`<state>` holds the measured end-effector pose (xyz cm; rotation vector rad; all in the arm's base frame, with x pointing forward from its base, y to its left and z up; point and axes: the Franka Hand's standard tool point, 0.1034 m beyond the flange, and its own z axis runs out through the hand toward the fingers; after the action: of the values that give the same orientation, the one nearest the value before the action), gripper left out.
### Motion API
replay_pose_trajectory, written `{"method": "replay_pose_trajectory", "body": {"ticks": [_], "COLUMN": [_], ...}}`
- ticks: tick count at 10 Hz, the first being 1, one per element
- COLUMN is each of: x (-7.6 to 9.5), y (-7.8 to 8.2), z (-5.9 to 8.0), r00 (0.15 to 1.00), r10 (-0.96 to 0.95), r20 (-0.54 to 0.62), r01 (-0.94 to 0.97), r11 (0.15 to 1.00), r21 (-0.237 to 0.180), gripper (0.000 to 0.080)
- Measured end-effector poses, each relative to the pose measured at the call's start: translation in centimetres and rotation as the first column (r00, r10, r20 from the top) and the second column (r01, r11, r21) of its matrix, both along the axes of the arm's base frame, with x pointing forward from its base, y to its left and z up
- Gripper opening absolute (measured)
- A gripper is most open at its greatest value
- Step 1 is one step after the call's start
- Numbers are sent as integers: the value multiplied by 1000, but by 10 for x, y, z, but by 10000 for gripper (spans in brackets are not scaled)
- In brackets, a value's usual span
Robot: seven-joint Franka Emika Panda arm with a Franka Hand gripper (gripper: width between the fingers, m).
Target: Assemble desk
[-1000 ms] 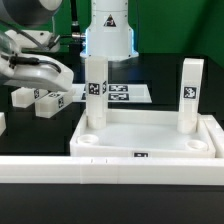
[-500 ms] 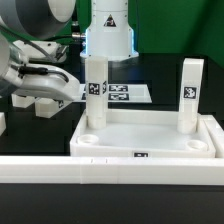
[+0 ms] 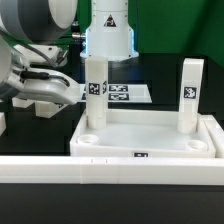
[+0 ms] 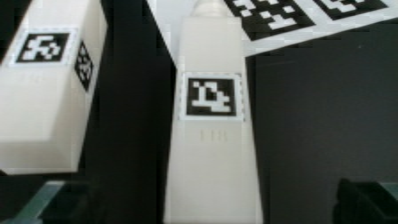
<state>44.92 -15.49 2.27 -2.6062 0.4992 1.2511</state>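
Observation:
The white rimmed tabletop lies in the middle of the table. Two legs stand upright in its far corners, one on the exterior view's left and one on its right. Two more legs lie loose on the black table at the exterior view's left, partly hidden by the arm. In the wrist view one tagged leg lies lengthwise between the fingers and the other lies beside it. My gripper is open and straddles the middle leg, with dark gaps on both sides between the leg and the fingertips.
The marker board lies behind the tabletop, close to the end of the loose legs. A long white border bar runs along the front. Another white piece sits at the exterior view's far left edge. The arm's base stands at the back.
The arm has come down and toward the exterior view's right over the two loose legs, now covering most of them. The tabletop and the standing legs have not moved.

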Motion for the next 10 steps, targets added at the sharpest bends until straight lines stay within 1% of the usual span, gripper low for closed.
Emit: {"method": "replay_pose_trajectory", "body": {"ticks": [2,6,7,8,9,10], "x": [-5,-11,-11,-11,-11,-10], "y": [2,4,4,4,4,5], "z": [-7,-14,-14,-14,-14,-14], "r00": [1000,1000,1000,1000,1000,1000], "r10": [0,-1,-1,-1,-1,0], "r20": [1,-2,-2,-2,-2,-1], "r01": [0,1,1,1,1,0], "r11": [1000,1000,1000,1000,1000,1000], "r21": [-2,-3,-3,-3,-3,-4], "gripper": [649,649,535,535,335,289]}}
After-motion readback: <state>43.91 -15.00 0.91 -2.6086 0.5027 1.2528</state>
